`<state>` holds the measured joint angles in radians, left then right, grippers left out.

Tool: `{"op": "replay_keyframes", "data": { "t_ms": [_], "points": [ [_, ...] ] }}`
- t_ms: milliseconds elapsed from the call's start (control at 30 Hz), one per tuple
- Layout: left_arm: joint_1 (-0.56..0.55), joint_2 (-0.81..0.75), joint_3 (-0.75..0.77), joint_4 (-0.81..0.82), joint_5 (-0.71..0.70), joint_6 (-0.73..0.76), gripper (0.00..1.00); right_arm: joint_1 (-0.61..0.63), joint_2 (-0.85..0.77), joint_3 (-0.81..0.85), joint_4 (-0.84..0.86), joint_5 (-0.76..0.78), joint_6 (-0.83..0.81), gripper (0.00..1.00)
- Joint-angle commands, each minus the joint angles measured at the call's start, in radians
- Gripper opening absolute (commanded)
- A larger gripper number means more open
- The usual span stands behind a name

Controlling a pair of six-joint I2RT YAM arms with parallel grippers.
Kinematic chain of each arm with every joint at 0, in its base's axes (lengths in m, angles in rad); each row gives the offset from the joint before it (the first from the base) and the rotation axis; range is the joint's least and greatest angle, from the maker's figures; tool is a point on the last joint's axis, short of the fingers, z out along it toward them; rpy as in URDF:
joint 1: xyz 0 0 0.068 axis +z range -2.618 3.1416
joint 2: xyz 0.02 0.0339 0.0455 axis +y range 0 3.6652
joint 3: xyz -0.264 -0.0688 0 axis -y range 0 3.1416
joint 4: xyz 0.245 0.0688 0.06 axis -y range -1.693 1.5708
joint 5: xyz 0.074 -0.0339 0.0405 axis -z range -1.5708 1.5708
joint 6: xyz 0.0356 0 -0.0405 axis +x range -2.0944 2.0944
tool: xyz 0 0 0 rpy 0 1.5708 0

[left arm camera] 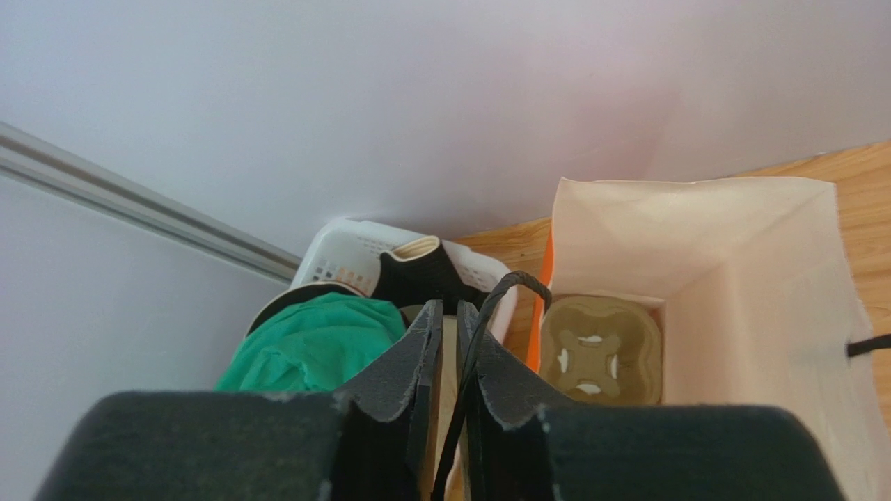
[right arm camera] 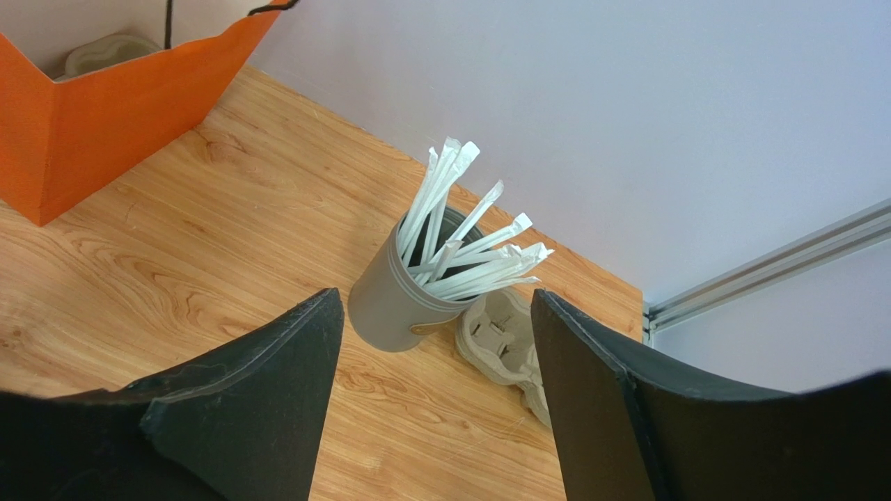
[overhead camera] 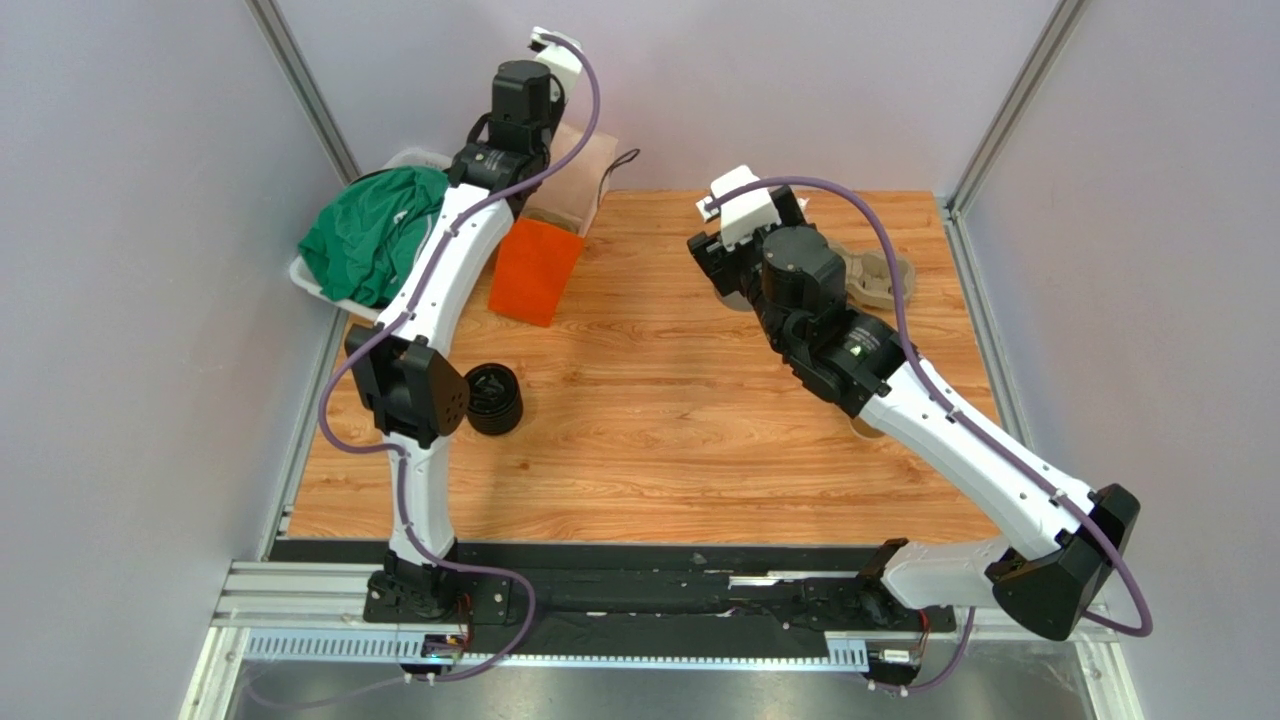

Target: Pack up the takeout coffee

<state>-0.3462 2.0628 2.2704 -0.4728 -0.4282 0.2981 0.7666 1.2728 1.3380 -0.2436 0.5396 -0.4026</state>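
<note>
Below left pincer [left arm camera: 450,313], paper bag [left arm camera: 732,261] holds only the pulp carrier [left arm camera: 596,350]; we can't spot the coffee cup, so packing remains. Left pincer nearly pressed together around handle cord [left arm camera: 512,277], grip unclear; right pincer [right arm camera: 436,303] spread over straw cup [right arm camera: 385,305].

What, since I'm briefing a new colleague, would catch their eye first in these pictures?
The orange paper bag at the far left of the table, a pulp cup carrier on its bottom, its black cord handle running through the narrow gap of the left pincer. Then the grey cup of white straws at the back right, straight ahead of the wide-open right pincer. A green cloth heaped in the white basket beside the bag also stands out.
</note>
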Motion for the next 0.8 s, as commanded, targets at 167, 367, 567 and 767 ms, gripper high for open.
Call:
{"op": "replay_keyframes", "data": {
  "t_ms": [167, 367, 567, 767],
  "points": [
    [0.039, -0.013, 0.017, 0.020, -0.015, -0.008, 0.59, -0.016, -0.023, -0.005, 0.017, -0.013, 0.034, 0.73],
    [0.039, -0.067, 0.018, 0.019, 0.045, -0.014, 0.87, -0.021, -0.024, -0.013, 0.013, -0.017, 0.030, 0.77],
    [0.039, -0.217, -0.051, 0.013, 0.146, -0.040, 0.93, -0.039, -0.050, 0.010, -0.031, -0.029, 0.030, 0.91],
    [0.039, -0.391, -0.193, -0.010, 0.209, -0.047, 0.94, -0.069, -0.081, 0.039, -0.089, -0.079, 0.036, 0.97]
  ]
}}
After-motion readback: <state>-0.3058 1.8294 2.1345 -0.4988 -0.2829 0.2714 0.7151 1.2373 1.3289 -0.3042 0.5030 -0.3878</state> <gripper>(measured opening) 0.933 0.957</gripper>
